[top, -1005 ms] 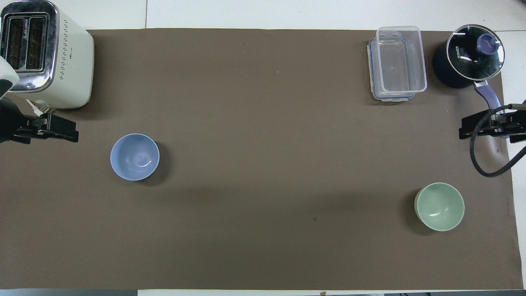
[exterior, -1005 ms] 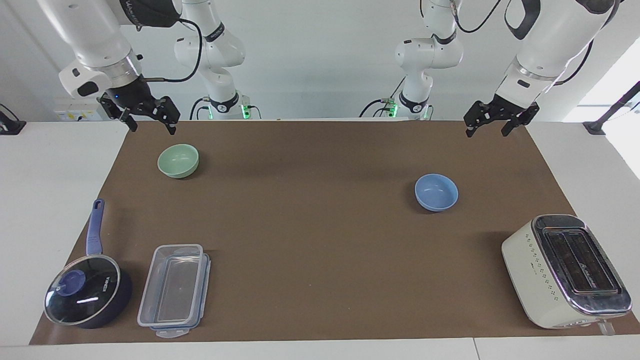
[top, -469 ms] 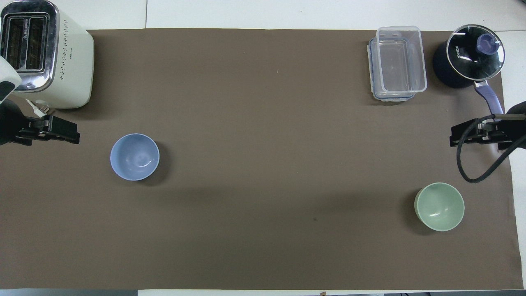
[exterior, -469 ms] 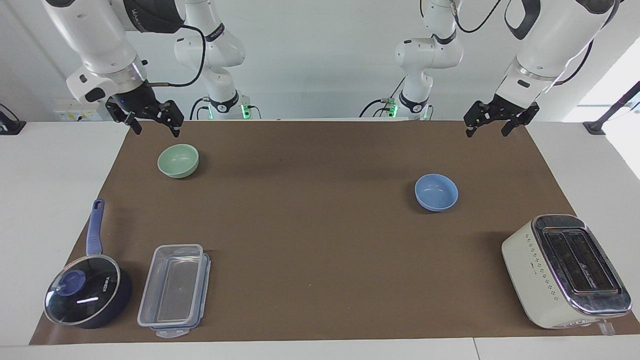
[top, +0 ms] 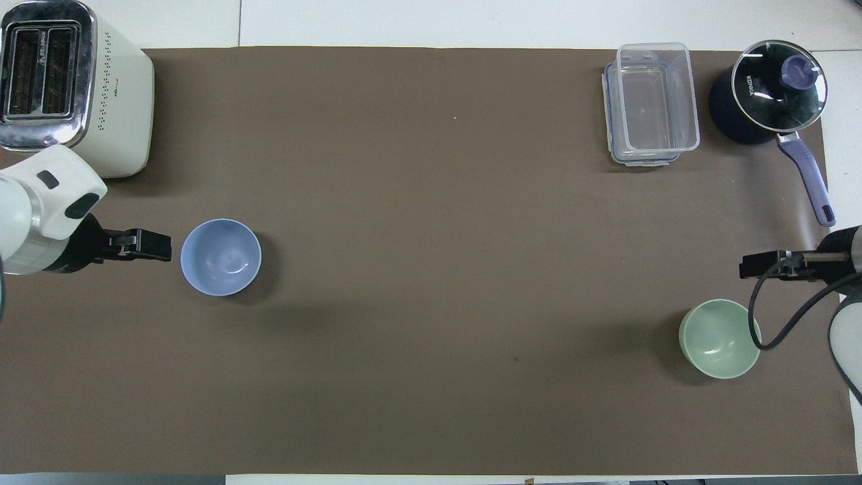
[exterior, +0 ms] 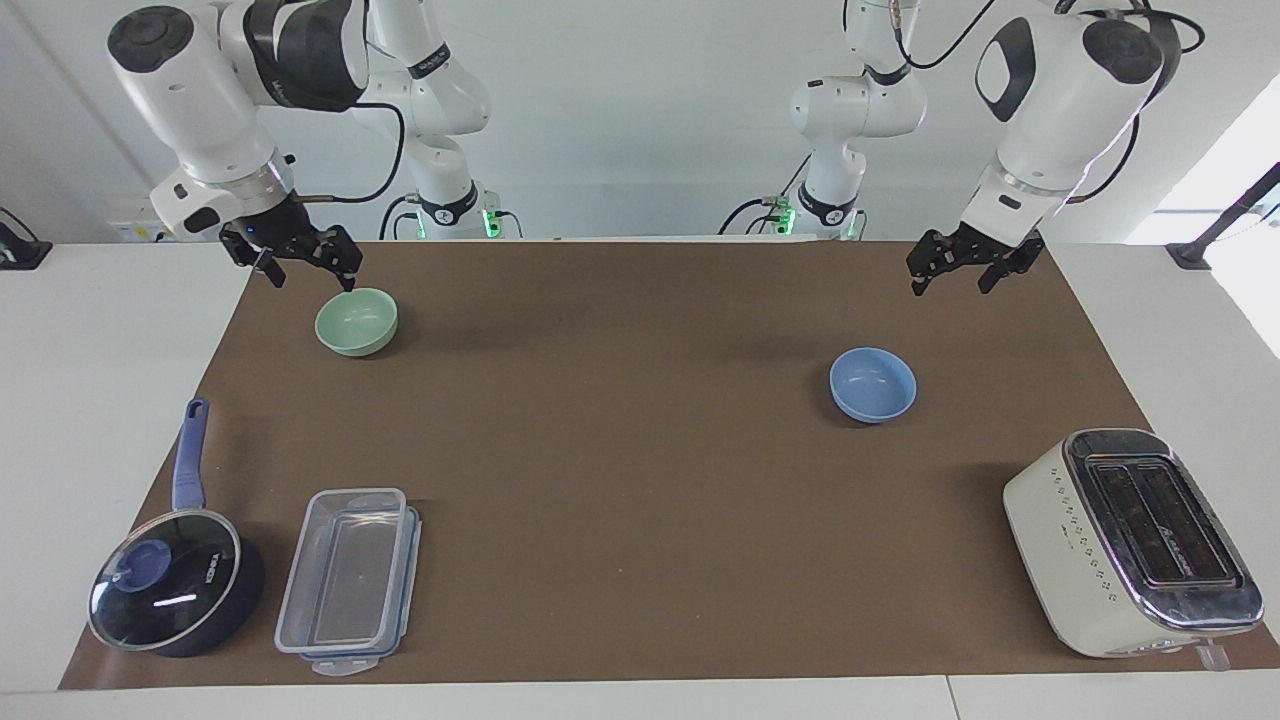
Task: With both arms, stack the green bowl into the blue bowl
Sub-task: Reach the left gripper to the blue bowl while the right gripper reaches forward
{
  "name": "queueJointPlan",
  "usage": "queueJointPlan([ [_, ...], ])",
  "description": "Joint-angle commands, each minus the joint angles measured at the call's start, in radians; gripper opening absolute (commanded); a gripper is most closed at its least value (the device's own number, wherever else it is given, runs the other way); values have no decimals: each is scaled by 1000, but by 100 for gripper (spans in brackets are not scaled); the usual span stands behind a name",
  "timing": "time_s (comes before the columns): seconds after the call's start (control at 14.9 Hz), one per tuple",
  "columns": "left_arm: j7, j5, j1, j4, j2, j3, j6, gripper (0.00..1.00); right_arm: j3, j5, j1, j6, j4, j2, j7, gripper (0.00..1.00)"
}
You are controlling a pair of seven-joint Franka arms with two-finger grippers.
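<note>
Two sets of fingers hang spread and empty: the right gripper (exterior: 308, 272) up near the green bowl (exterior: 356, 320), the left gripper (exterior: 951, 274) up near the blue bowl (exterior: 872, 384) (bowls well apart on the desk (exterior: 620, 430)).

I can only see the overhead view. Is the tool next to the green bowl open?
Observer: Yes. In the facing view the right tool has its fingers spread wide, high above the green bowl's rim and off to its side.
Operator: Is the other tool touching the blue bowl?
Observer: No. The left tool hangs up in the air, clear of the blue bowl.
</note>
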Motion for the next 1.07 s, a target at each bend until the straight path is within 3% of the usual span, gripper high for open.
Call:
queueJointPlan([
  [0.0,15,-9,-5,-140,-5,2,154,100,4,2,-71,55,-137,-67,-118,100],
  [0.34,53,-2,-7,-174,96,3,294,100,4,2,-193,235,-277,-15,-324,100],
  [0.54,55,38,-5,-189,144,3,364,100,4,2,-201,302,-318,2,-341,100],
  [0.8,56,49,-5,-189,190,3,424,93,4,2,-204,423,-381,51,-353,100],
  [1.01,77,136,-3,-189,217,3,450,87,4,2,-204,428,-394,63,-355,100],
])
